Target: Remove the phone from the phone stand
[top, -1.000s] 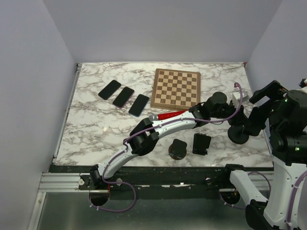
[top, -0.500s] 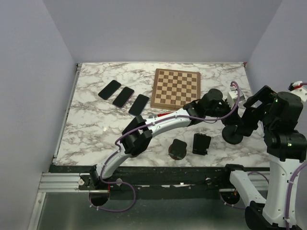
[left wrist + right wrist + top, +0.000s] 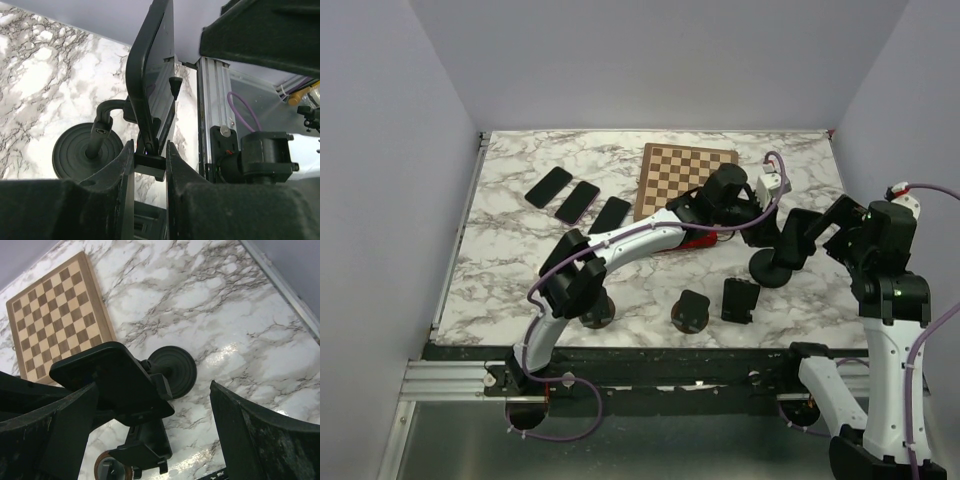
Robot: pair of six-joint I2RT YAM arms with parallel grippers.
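Observation:
The black phone stand (image 3: 770, 268) is held up in the air over the right of the marble table. In the left wrist view its curved cradle (image 3: 139, 75) holds a dark phone (image 3: 164, 75) upright. My left gripper (image 3: 150, 150) is shut on the stand's bottom bracket (image 3: 150, 164). In the top view the left gripper (image 3: 778, 232) meets the stand from the left. My right gripper (image 3: 153, 386) is wide open around the back of the cradle (image 3: 110, 380), touching nothing. It sits just right of the stand in the top view (image 3: 808, 232).
A chessboard (image 3: 687, 185) lies behind the stand. Three phones (image 3: 577, 202) lie in a row at the left. A red object (image 3: 688, 243) lies under my left arm. Three more black stands (image 3: 690, 312) (image 3: 740, 300) sit near the front edge.
The stand has been carried left from the table's right edge towards the middle. My left arm has swung back and left with it, and my right gripper has followed it left.

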